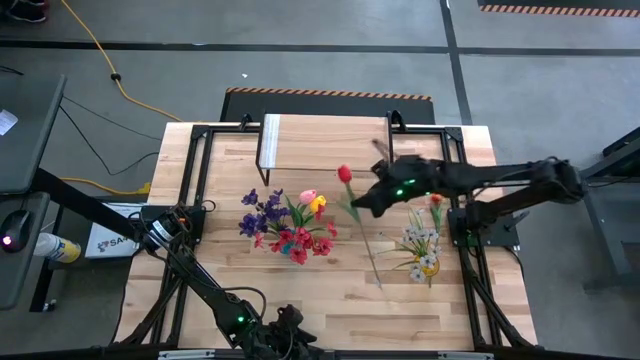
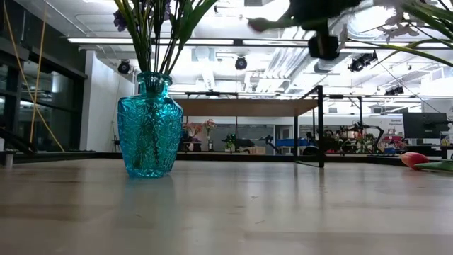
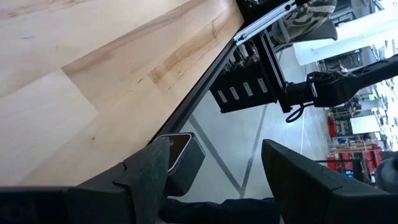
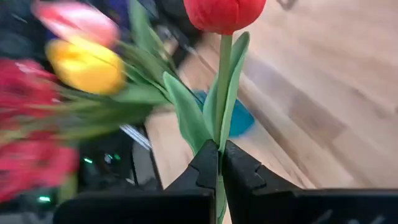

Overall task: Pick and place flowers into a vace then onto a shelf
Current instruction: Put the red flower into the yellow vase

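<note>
Slippage is the likeliest trouble: the right tool (image 4: pixel 219 163) pinches only the thin green stem of the red tulip (image 4: pixel 225 14), its jaws clenched nearly together, and the long stem hanging below it over the counter (image 1: pixel 300 290) could twist in the grip or snag as it swings. Just ahead of the tool, the vase (image 2: pixel 149 126) already holds a crowded bunch of purple, red, pink and yellow flowers (image 1: pixel 285 225), so the stem end might catch those blooms or the rim and, in my judgement, tip the vase. Behind the tool, white flowers stand in a yellow vase on the counter. Beyond the vase stands the shelf (image 1: pixel 330 135). The left tool (image 3: pixel 214 165) waits, spread and empty, well apart at the near edge.
</note>
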Controlling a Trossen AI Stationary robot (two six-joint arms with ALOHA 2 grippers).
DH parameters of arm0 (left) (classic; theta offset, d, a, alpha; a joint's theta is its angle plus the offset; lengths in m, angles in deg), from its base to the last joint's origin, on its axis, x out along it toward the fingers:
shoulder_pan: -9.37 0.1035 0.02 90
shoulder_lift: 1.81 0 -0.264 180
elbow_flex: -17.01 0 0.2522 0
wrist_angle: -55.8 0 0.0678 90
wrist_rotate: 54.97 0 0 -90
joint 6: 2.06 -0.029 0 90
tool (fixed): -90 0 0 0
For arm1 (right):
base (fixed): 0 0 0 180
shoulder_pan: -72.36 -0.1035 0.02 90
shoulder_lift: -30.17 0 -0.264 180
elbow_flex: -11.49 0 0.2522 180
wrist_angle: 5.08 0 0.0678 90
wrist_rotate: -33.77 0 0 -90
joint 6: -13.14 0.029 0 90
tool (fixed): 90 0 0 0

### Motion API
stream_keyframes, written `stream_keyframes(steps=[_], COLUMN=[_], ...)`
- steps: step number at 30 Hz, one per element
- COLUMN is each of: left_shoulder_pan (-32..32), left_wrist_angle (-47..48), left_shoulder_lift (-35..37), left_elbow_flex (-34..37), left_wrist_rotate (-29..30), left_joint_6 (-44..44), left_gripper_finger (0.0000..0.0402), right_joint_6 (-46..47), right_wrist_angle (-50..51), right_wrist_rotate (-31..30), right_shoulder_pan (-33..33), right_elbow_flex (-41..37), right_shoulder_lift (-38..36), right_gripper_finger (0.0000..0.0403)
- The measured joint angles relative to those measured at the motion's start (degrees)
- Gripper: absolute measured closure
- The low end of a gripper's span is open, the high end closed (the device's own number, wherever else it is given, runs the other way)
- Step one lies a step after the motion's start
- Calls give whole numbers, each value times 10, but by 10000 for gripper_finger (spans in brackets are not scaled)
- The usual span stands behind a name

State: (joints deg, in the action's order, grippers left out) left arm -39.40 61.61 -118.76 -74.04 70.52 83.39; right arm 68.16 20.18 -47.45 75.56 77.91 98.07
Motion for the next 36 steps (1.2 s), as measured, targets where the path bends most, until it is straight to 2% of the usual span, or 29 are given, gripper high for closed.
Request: stream_keyframes(steps=[8, 16, 23, 29, 36], left_shoulder_pan=[0, 0, 0, 0, 0], left_wrist_angle=[0, 0, 0, 0, 0], left_shoulder_lift=[0, 0, 0, 0, 0], left_elbow_flex=[0, 0, 0, 0, 0], left_wrist_rotate=[0, 1, 1, 0, 0], left_joint_6=[5, 8, 18, 19, 21], left_gripper_finger=[114, 114, 114, 114, 115], right_joint_6=[-30, -76, -129, -163, -153], right_wrist_angle=[-42, -170, -192, -173, -88], right_wrist_rotate=[-83, -95, -106, -71, 13], right_shoulder_pan=[1, 1, 1, 1, 1], right_elbow_flex=[0, 1, 1, 1, 2], right_shoulder_lift=[-111, -197, -271, -342, -433], right_gripper_finger=[400, 401, 402, 402, 403])
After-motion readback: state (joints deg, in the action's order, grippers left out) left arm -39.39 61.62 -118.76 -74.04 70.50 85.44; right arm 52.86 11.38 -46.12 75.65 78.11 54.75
